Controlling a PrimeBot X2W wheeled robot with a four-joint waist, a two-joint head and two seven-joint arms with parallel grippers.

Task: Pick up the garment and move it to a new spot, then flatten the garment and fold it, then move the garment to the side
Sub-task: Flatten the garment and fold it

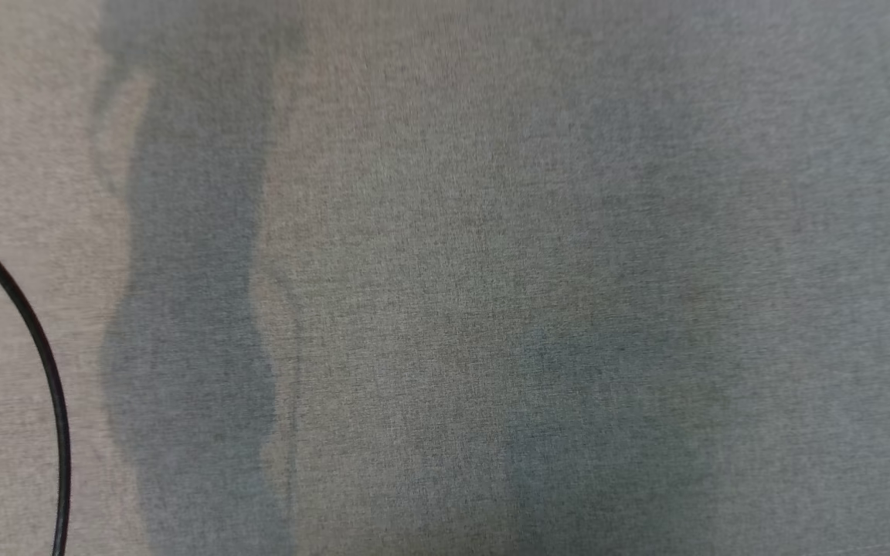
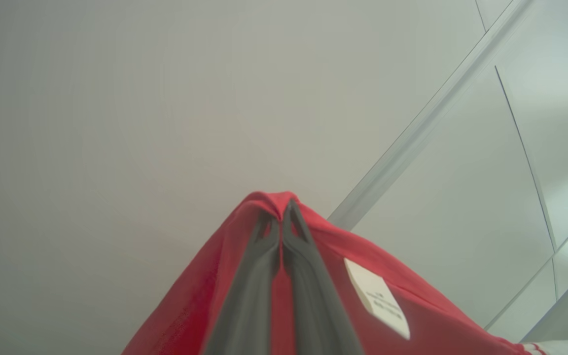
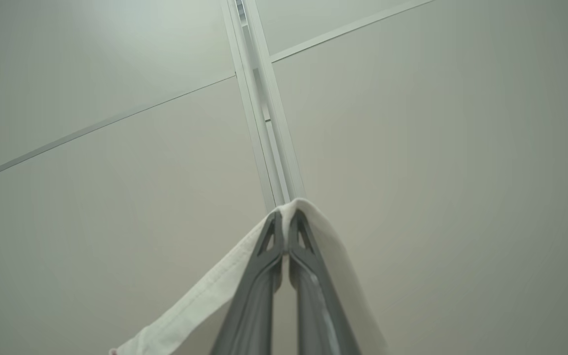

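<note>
garment: red fabric (image 2: 427,315), lower centre to lower right of left wrist view, bunched into a peak at the fingertips and draping down both sides of the fingers to the bottom edge
garment label: white rectangular tag (image 2: 376,298) on the red cloth, right of the fingers, small dark print, unreadable
left gripper: (image 2: 282,217) pressed together, pinching the peak of the red garment, a fold of red showing between the two dark fingers
white fabric strip: (image 3: 205,296) lower centre of right wrist view, stitched edge, draped over the fingertips and trailing to the lower left; more of it hangs right of the fingers; cannot tell if it is part of the red garment
right gripper: (image 3: 286,222) pressed together, pinching the white fabric strip at the tips
white patch: (image 2: 560,347) bottom right corner of left wrist view, touching the red cloth, a red mark on it, too little visible to identify
pale panels: (image 2: 116,123) smooth off-white surface behind the left gripper; the same kind of surface (image 3: 437,172) behind the right gripper, thin seams across it
rail: light metal strip (image 2: 427,123) running diagonally from upper right to centre; another (image 3: 264,123) from top centre to the right gripper's fingertips
grey woven surface: (image 1: 445,232) across the head view, blurred
shadows: dark vertical band (image 1: 190,309) left of centre, a softer one at lower centre right
black cable: (image 1: 35,332) curved, left edge of head view
</note>
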